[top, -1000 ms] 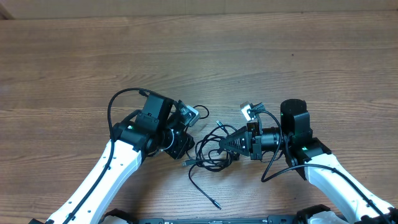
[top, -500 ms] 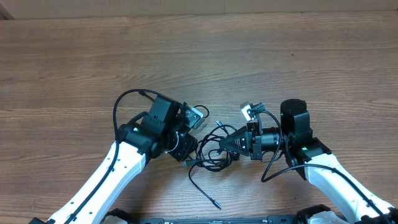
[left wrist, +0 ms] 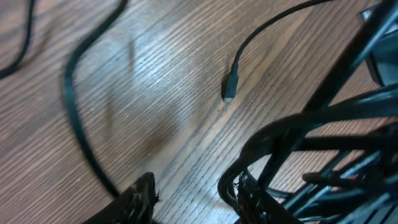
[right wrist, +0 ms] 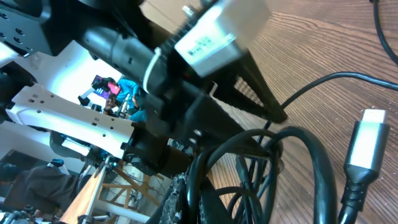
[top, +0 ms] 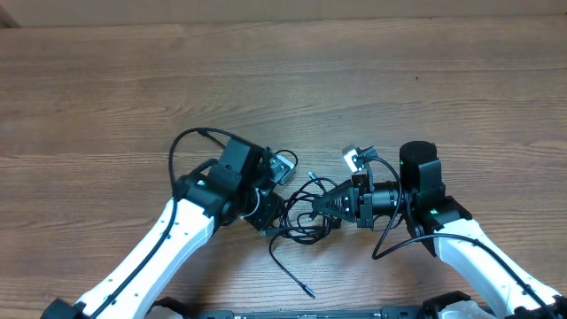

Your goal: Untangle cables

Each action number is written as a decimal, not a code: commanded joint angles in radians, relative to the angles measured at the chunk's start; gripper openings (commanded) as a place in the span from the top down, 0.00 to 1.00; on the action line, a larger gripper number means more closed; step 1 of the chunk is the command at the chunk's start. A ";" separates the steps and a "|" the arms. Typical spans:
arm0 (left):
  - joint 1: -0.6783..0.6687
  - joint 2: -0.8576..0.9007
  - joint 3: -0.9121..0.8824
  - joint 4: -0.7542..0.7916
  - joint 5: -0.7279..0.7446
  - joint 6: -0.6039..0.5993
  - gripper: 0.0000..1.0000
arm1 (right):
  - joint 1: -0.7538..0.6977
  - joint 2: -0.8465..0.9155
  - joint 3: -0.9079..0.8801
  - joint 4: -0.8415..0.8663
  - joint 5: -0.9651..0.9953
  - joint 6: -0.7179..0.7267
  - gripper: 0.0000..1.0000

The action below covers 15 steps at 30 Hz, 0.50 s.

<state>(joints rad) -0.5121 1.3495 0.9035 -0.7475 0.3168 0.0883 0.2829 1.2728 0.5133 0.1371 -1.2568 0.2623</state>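
Sliding rightward in the lower middle of the overhead frame, the left gripper [top: 268,215] is nearing the cables [top: 301,218], which are hanging just to its right. Its fingers are standing apart, while the right gripper [top: 319,207] is pinching the tangle's opposite side.

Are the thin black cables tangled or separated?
Tangled: the thin black cables overlap in one looped clump, with one end trailing loose.

Brown wood-grain table [top: 283,80]. Black cables [top: 297,217] in tangled heap near front edge, centre. One loose end trails frontward, plug [top: 308,292] hanging in the air. Beside heap, silver-tipped plug [right wrist: 367,146] above wood.
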 commanded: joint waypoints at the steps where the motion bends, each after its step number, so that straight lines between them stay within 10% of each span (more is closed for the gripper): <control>1: -0.027 0.050 -0.006 0.026 -0.002 -0.027 0.59 | -0.003 -0.003 0.004 0.005 -0.017 -0.001 0.96; 15: -0.038 0.119 -0.006 0.136 -0.084 -0.174 0.73 | -0.003 -0.003 0.004 -0.013 -0.017 -0.001 0.96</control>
<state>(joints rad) -0.5438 1.4590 0.9035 -0.6270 0.2722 -0.0158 0.2829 1.2728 0.5133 0.1192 -1.2530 0.2619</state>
